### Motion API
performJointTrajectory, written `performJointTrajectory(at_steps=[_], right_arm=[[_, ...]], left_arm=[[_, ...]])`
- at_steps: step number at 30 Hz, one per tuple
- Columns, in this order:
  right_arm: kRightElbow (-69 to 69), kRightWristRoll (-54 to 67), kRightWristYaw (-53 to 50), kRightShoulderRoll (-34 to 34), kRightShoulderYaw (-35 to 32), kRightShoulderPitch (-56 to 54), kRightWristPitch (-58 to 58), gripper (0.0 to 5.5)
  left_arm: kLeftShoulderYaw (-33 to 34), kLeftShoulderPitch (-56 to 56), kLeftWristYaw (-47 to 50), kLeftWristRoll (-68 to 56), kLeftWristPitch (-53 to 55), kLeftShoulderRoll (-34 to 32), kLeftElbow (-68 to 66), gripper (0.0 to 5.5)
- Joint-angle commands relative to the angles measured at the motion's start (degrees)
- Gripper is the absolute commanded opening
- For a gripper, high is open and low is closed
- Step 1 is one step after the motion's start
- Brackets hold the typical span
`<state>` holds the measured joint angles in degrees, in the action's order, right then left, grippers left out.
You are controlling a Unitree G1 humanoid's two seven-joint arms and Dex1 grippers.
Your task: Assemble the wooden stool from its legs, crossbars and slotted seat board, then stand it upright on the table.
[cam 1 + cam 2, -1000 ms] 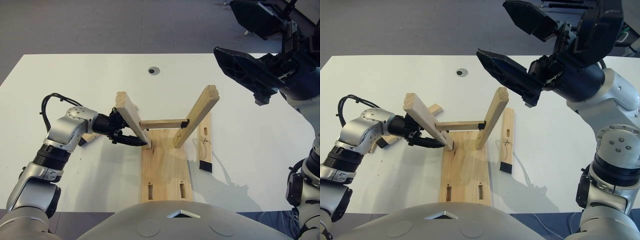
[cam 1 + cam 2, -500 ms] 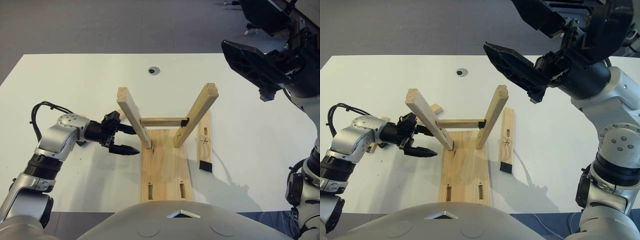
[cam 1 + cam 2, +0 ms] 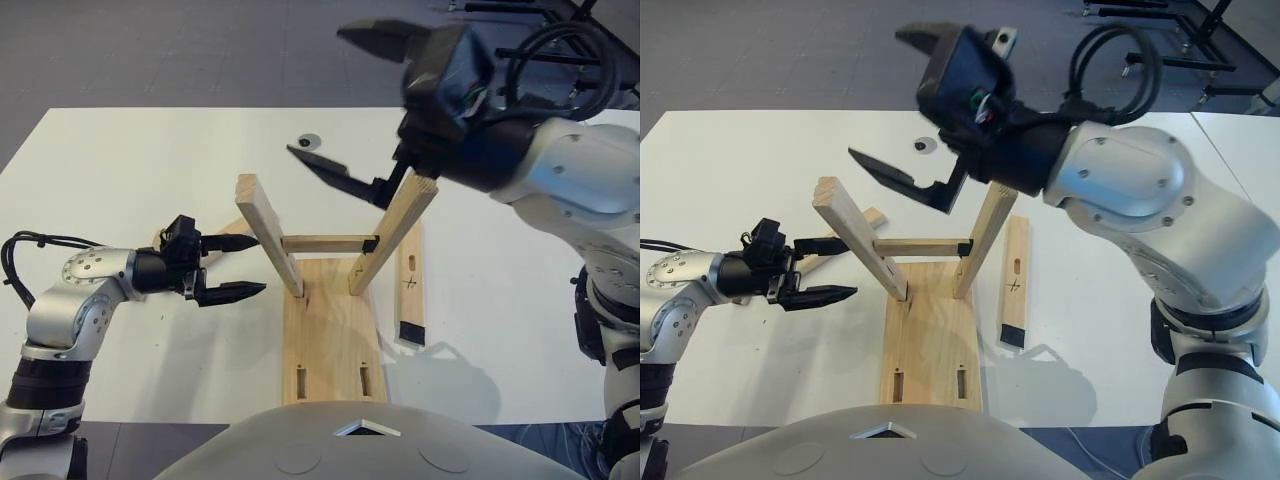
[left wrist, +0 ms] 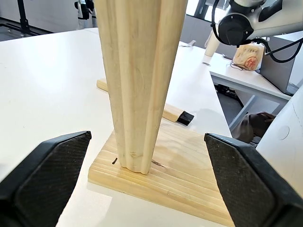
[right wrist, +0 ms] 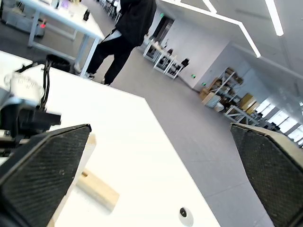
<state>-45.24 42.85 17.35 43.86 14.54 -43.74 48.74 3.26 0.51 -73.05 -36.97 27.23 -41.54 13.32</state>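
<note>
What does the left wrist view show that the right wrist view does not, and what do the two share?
Left wrist view: the left leg standing in the seat board, just ahead of the open left gripper and apart from it, with the slotted bar lying flat beyond.

Right wrist view: the table's round hole, a loose wooden piece lying flat, and the left gripper farther off, seen from the open right gripper.

Both: the white table.

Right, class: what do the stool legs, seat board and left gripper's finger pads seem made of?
Legs: pale, seemingly unvarnished wood, grain lines visible. Seat board: same light wood, matte, grain streaks. Finger pads: black with cross-hatched texture, probably rubber or plastic.
</note>
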Motion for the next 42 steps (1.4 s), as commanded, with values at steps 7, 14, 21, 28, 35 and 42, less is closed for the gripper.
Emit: performJointTrajectory(at_steps=[7,14,21,28,35,42], right_arm=[[-0.49,-21.89,2.97,-1.48,15.94,4.8,-1.39,5.4],[1.89,-29.07,7.18,-2.24,21.11,7.35,-0.94,5.4],[4.7,-37.59,12.42,0.14,28.27,13.32,-3.02,5.4],[4.51,-40.12,15.61,-1.2,26.06,13.88,-4.11,5.4],[0.28,-30.27,19.43,-5.45,7.94,10.44,-4.01,5.4],[3.2,-10.7,23.61,-7.16,-22.07,10.86,-4.38,5.4]], left_arm=[[-0.94,-4.84,-1.58,0.11,0.66,-1.46,-1.87,4.39],[-1.34,-6.06,-1.68,0.24,0.97,-1.22,-2.09,4.39],[-3.0,-8.03,-2.78,0.55,1.42,-1.53,-3.19,4.39],[-3.35,-8.59,-2.52,1.3,1.06,-1.17,-4.12,4.39],[-1.14,-7.47,-0.6,0.73,-0.32,0.14,-4.09,4.39],[5.91,-3.52,2.68,-2.47,-0.27,0.12,-3.92,4.39]])
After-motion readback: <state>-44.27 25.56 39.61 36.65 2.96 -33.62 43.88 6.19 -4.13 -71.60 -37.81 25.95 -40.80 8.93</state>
